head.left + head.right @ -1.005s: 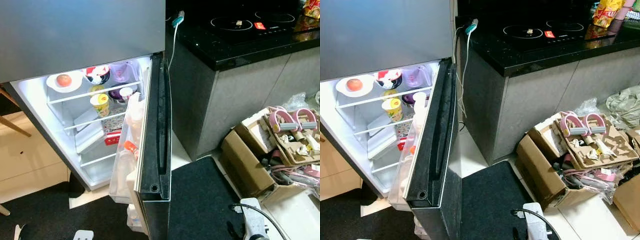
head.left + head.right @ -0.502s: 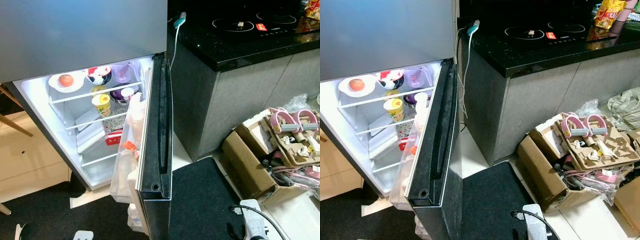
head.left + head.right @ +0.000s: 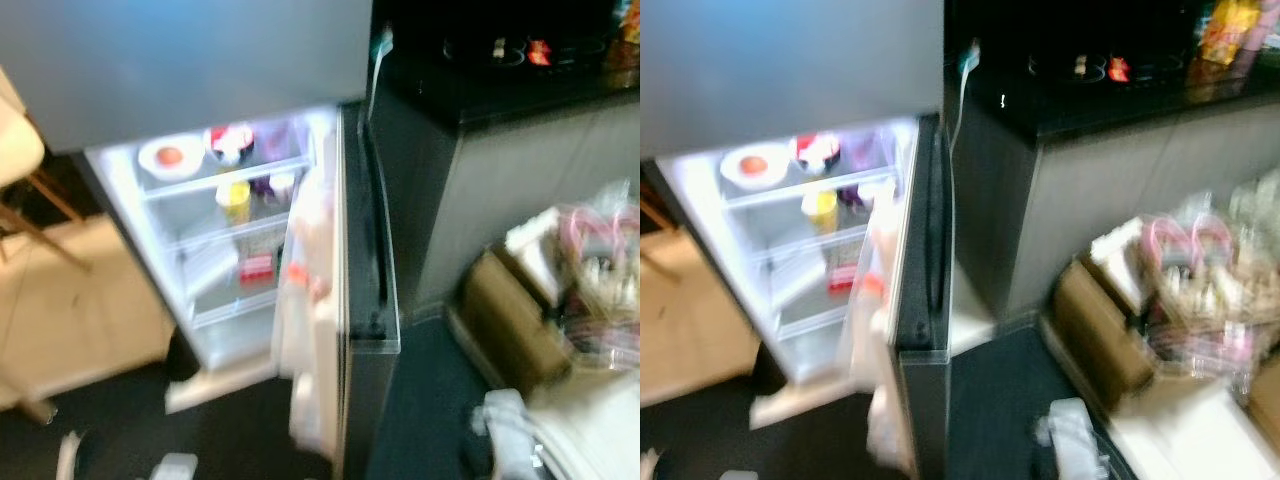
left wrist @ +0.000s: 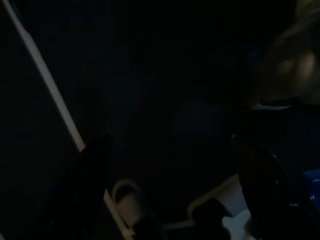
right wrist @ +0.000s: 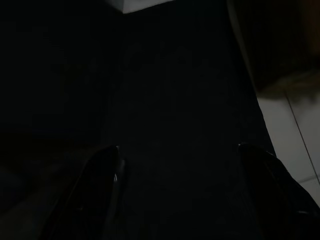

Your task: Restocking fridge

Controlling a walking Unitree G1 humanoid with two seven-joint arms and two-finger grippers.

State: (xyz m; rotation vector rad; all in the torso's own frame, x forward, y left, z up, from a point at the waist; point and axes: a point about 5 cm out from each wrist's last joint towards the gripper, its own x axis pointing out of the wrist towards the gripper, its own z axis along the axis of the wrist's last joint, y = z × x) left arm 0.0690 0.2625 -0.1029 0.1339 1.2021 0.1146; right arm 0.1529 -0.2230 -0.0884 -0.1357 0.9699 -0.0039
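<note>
Open fridge (image 3: pixel 250 250) left of counter (image 3: pixel 500 130), boxes (image 3: pixel 540 310)

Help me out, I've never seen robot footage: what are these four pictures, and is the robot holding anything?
This is a walking humanoid robot restocking a fridge. The two bright, blurred pictures come from its head camera, looking down at the open fridge: a plate with a round orange-red fruit on the top shelf, a yellow cup below, and cardboard boxes on the floor to the right. The two dark pictures look along each wrist: the left gripper and right gripper hang idle, fingers apart, holding nothing.
</note>
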